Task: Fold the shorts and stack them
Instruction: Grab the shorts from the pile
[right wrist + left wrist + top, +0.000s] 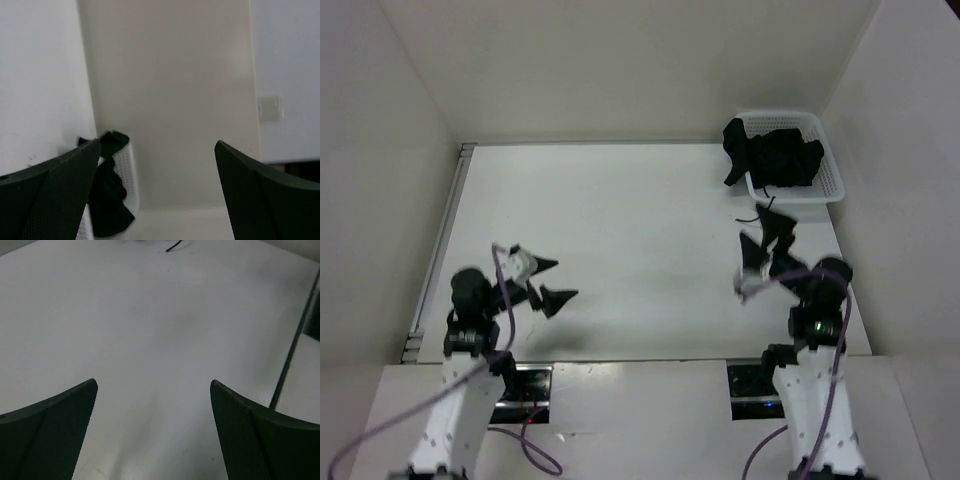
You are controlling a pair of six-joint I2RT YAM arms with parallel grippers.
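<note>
Crumpled black shorts (778, 155) in white basket (829, 172)

A white mesh basket (827, 165) sat at the far right corner of the pale tabletop (640, 250), near plain walls (620, 70).

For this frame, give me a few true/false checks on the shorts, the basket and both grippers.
1. The shorts are in the white basket. True.
2. The right gripper is shut on the shorts. False: it is open and holds nothing.
3. The left gripper is open above the table. True.
4. The shorts lie folded flat at the table's middle. False: they are bunched in the basket, partly draped over its rim.
</note>
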